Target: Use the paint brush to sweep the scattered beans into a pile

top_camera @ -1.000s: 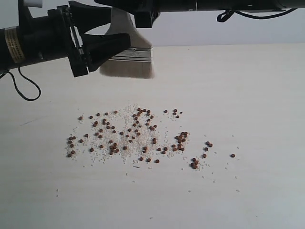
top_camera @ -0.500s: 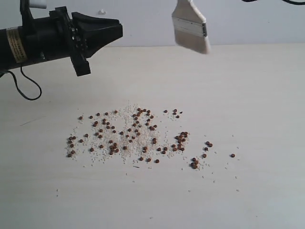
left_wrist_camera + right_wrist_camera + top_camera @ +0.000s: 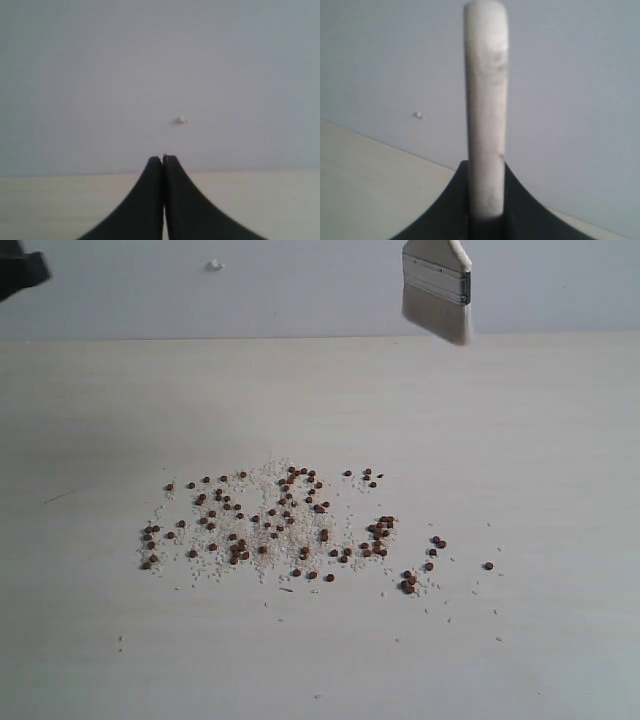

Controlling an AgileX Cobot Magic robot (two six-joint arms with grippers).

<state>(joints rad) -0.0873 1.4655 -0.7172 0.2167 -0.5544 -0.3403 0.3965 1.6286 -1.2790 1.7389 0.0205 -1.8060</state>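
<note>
Sweeping not yet begun — the right gripper (image 3: 485,172) clamps the paint brush (image 3: 437,295), hanging upper right; left gripper (image 3: 163,162) pinched empty; next it should lower bristles beside the beans (image 3: 285,525).

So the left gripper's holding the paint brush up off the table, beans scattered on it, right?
No, the right gripper holds the paint brush up off the table, as the right wrist view shows; the left gripper is shut on nothing. The beans lie scattered on it.
</note>
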